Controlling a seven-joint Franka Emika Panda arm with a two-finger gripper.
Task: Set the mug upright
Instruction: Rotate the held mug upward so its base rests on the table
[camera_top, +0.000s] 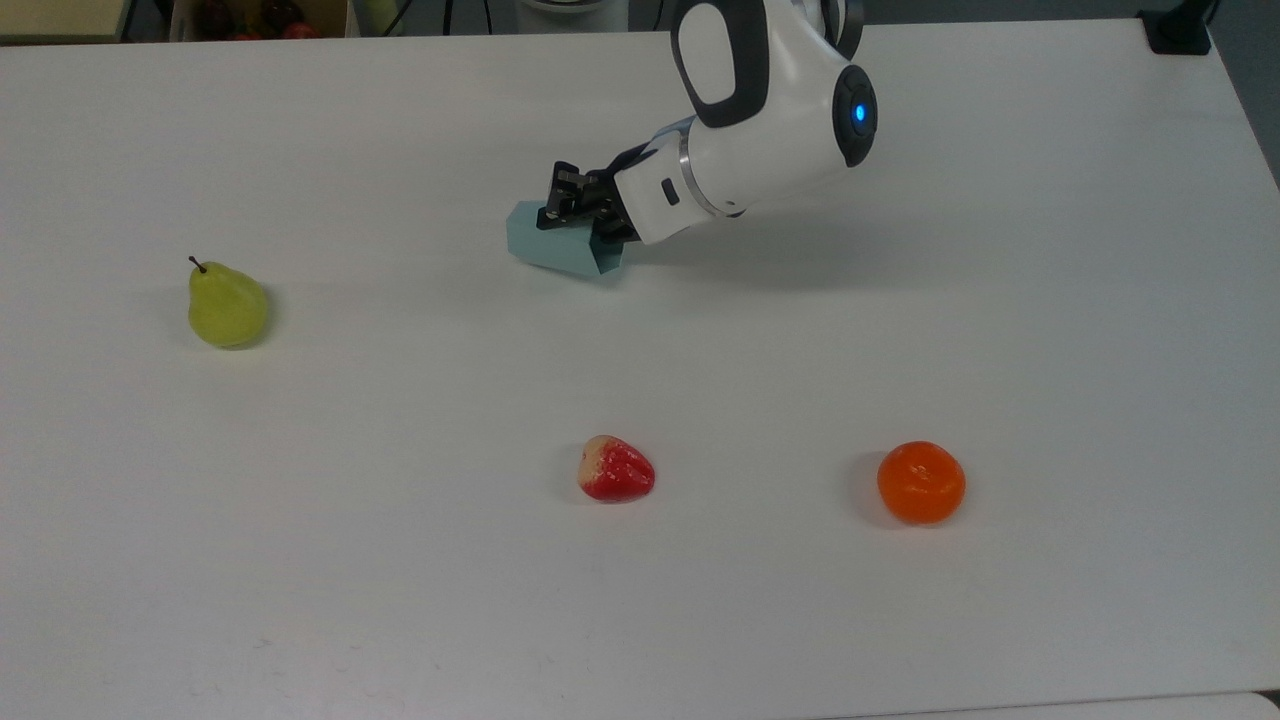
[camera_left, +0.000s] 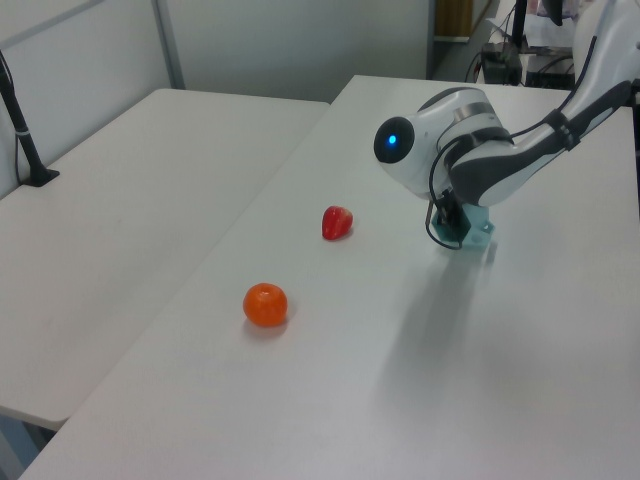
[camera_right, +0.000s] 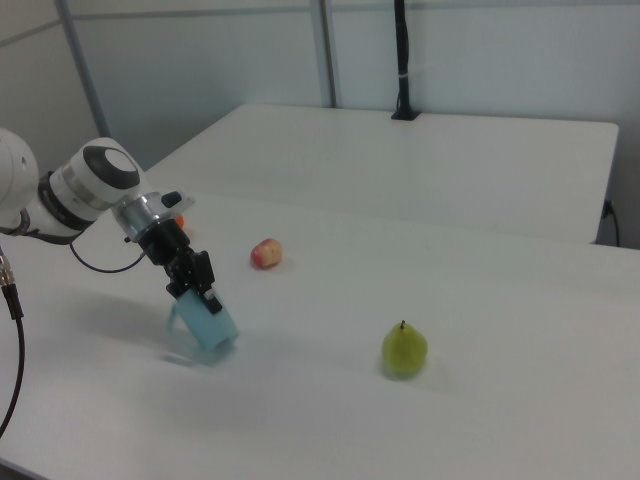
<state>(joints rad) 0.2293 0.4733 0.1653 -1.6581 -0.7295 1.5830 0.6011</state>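
Mug: pale blue faceted mug (camera_top: 558, 248) sits near the far middle of the white table (camera_top: 400, 600) in the top view, tilted, with its wide open end toward the top view's right and its narrower base toward the top view's left; in the right view the mug (camera_right: 208, 324) leans with one lower edge on the tabletop.
Gripper: black two-finger gripper (camera_top: 572, 203) is clamped on the mug's rim, its fingers closed around the wall near the open end; in the right view the gripper (camera_right: 197, 285) grips the mug's upper end.
Arm: white arm (camera_top: 760, 120) reaches down from the top view's upper edge, a blue light glowing on its joint.
Pear: green pear (camera_top: 226, 304) stands well apart at the top view's left.
Strawberry: red strawberry (camera_top: 615, 469) lies near the table's middle front.
Orange: orange (camera_top: 921, 483) lies to the top view's right of the strawberry, apart from it.
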